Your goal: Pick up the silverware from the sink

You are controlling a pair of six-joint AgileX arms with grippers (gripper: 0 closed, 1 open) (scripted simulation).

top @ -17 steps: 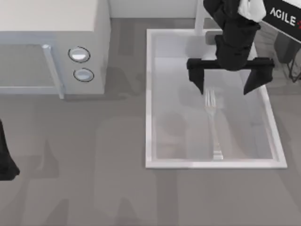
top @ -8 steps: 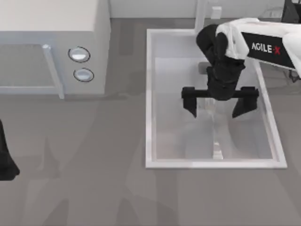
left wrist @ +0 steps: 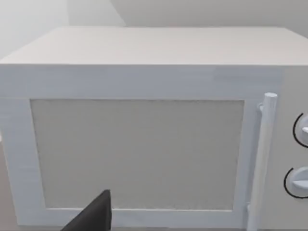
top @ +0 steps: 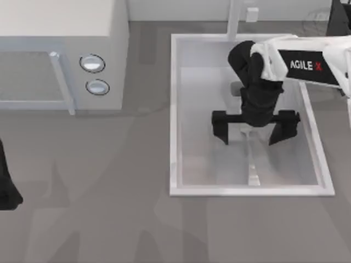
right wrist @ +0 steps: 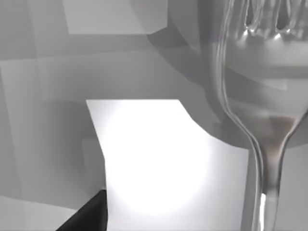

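The silverware, a shiny fork point(top: 253, 164), lies flat on the bottom of the sink point(top: 173, 109), handle toward the front rim. My right gripper point(top: 252, 130) hangs low inside the basin, open wide, with one black finger on each side of the fork's neck and its body covering the tines. In the right wrist view the fork point(right wrist: 262, 144) fills the frame close up, tines and neck showing, with one fingertip point(right wrist: 91, 216) at the edge. Nothing is held. My left gripper point(top: 5, 186) is parked at the table's left edge, facing the microwave point(left wrist: 139, 144).
A white microwave point(top: 60, 49) with two round knobs point(top: 92, 63) stands at the back left. A white faucet post point(top: 235, 16) rises behind the sink. The sink's walls enclose the right gripper on all sides. Grey tabletop point(top: 109, 219) lies in front.
My right gripper has come down into the sink and shifted toward the front, from above the back of the basin to straddling the fork. The left arm has not moved.
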